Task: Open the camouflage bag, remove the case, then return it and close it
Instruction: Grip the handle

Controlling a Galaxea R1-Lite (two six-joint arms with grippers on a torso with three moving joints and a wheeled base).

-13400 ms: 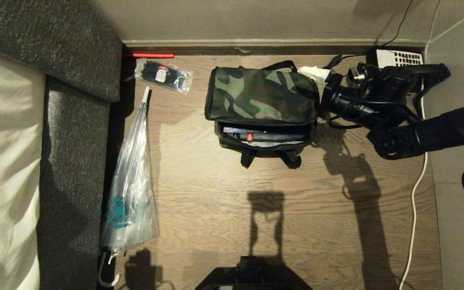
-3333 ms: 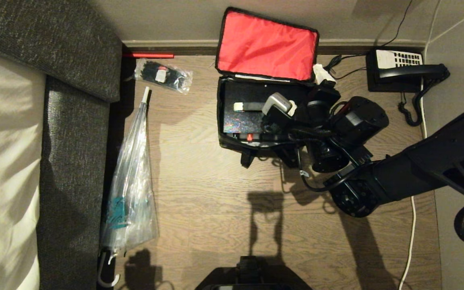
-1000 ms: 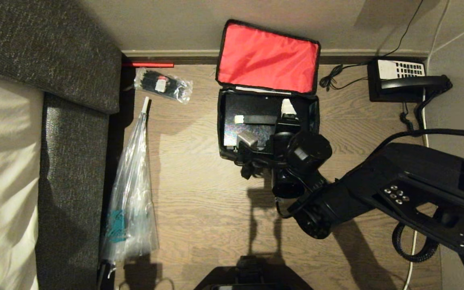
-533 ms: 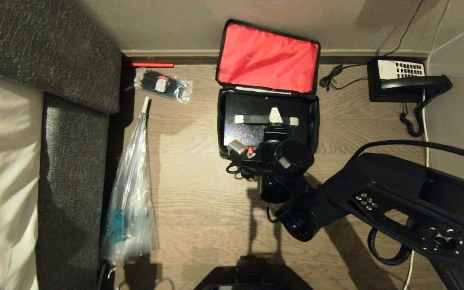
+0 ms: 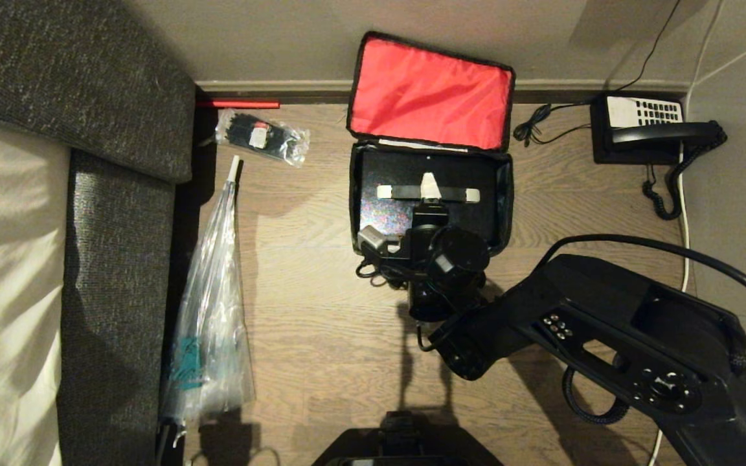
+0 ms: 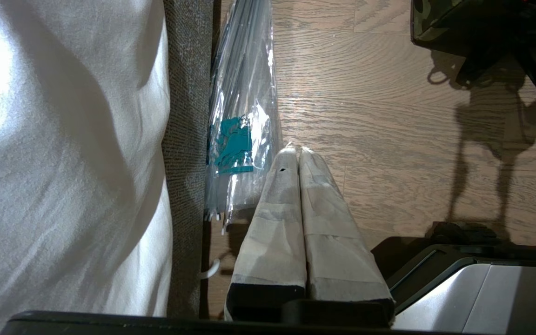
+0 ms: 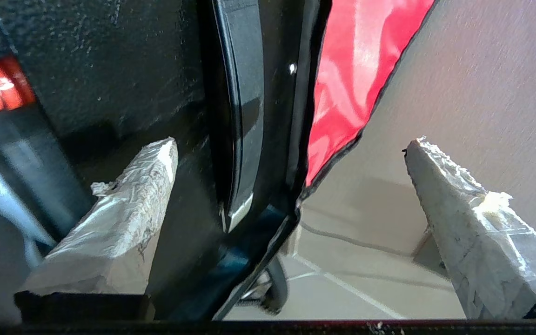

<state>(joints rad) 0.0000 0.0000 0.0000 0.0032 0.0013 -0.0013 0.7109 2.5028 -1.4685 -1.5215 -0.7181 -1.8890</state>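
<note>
The left claw (image 6: 298, 153) hangs parked high on the left side, its wrapped fingers pressed together and holding nothing, just beside the bagged umbrella (image 5: 208, 304) that lies along the sofa (image 5: 120, 259). It has no part in this step.

The step in hand, as I judge it, is taking hold of the case (image 5: 399, 171) to lift it out of the open bag (image 5: 353, 194). To do that well, the right claw (image 5: 430, 191) should bring one finger under or behind an edge or the strap across the case, rather than pressing on the flat glossy top (which offers nothing to pinch). It should close fully before lifting, then draw the case straight up so it clears the soft walls and does not drag the bag along the floor. The red lid (image 5: 431, 90) leans back against the wall and should be left there.

The case lies flat inside the bag, filling it nearly wall to wall. The right claw is over the bag's middle, reaching in from the near side, spread as wide as it goes and gripping nothing. In the wrist view one finger (image 7: 147, 195) sits close over the black surface; whether it touches I cannot tell. The other finger stands clear, with the wall behind it.

Well to the right, the telephone (image 5: 645, 129) is out of the way.
</note>
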